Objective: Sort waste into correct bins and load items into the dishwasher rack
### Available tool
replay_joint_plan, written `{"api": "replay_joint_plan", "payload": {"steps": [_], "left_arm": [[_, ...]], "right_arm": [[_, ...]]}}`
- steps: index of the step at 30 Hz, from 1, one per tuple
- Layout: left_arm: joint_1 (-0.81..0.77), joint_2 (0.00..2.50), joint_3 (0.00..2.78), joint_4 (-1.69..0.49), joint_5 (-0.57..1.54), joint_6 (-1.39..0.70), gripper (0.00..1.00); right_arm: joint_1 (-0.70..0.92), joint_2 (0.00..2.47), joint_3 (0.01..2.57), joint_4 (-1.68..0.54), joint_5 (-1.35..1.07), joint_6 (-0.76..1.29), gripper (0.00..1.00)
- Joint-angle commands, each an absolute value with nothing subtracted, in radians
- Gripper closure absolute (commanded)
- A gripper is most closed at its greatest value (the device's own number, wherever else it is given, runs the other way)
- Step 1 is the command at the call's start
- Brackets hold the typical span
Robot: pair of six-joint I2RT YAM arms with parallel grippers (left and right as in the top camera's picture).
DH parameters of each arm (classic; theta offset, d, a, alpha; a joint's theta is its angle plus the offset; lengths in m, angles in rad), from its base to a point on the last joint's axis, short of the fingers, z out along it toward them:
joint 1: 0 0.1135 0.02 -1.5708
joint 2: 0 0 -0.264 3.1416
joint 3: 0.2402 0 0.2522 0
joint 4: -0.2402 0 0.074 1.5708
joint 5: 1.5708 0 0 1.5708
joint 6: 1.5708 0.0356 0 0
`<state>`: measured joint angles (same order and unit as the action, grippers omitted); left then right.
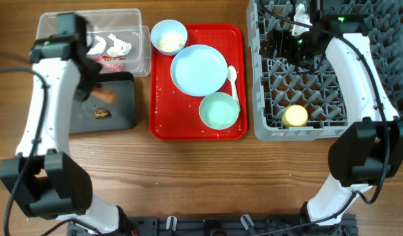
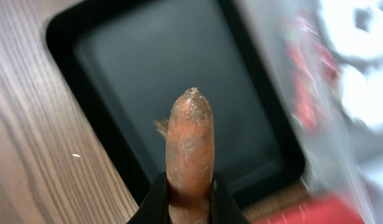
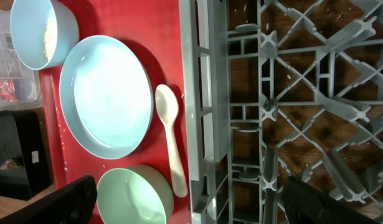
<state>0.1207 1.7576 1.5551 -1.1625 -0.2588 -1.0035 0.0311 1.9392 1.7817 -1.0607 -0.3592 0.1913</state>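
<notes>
My left gripper [image 2: 190, 190] is shut on a brown sausage-like piece of food waste [image 2: 190, 140] and holds it above the black bin [image 2: 179, 81]; the overhead view shows the piece [image 1: 107, 95] over that bin [image 1: 119, 118], near another brown scrap [image 1: 101, 113]. My right gripper [image 3: 191, 199] is open and empty above the left edge of the grey dishwasher rack [image 3: 291, 106], [image 1: 267, 124]. The red tray [image 1: 163, 118] holds a light blue plate [image 1: 199, 69], a blue bowl [image 1: 169, 37], a green bowl [image 1: 219, 110] and a white spoon [image 1: 232, 78]. A yellow cup [image 1: 295, 116] lies in the rack.
A clear bin [image 1: 139, 46] at the back left holds white crumpled wrappers [image 1: 113, 44] and red packaging. Bare wooden table lies in front of the tray and bins.
</notes>
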Motion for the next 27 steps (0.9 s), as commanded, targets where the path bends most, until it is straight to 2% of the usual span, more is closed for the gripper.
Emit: {"api": "replay_joint_plan", "payload": {"steps": [1, 7, 12, 18, 23, 27], "left_arm": [[0.19, 1.797, 1.427, -1.066, -0.269, -1.18, 0.96], [0.229, 1.843, 1.261, -0.864, -0.214, -1.187, 0.96], [0.229, 1.846, 1.216, -0.814, -0.214, -1.187, 0.95], [0.229, 1.839, 1.219, -0.813, -0.208, -1.156, 0.67], [0.229, 1.803, 1.271, -0.823, -0.183, -0.998, 0.64], [0.228, 1.742, 1.333, -0.848, -0.176, -0.9, 0.57]], "right_arm": [[0.036, 1.945, 1.79, -1.063, -0.376, 0.175, 0.03], [0.036, 1.945, 1.79, -1.066, -0.376, 0.176, 0.03], [0.036, 1.945, 1.79, -1.07, -0.376, 0.184, 0.03], [0.036, 1.945, 1.79, -1.07, -0.376, 0.186, 0.04], [0.036, 1.945, 1.79, -1.07, -0.376, 0.184, 0.03], [0.036, 1.945, 1.79, -1.067, -0.376, 0.184, 0.03]]}}
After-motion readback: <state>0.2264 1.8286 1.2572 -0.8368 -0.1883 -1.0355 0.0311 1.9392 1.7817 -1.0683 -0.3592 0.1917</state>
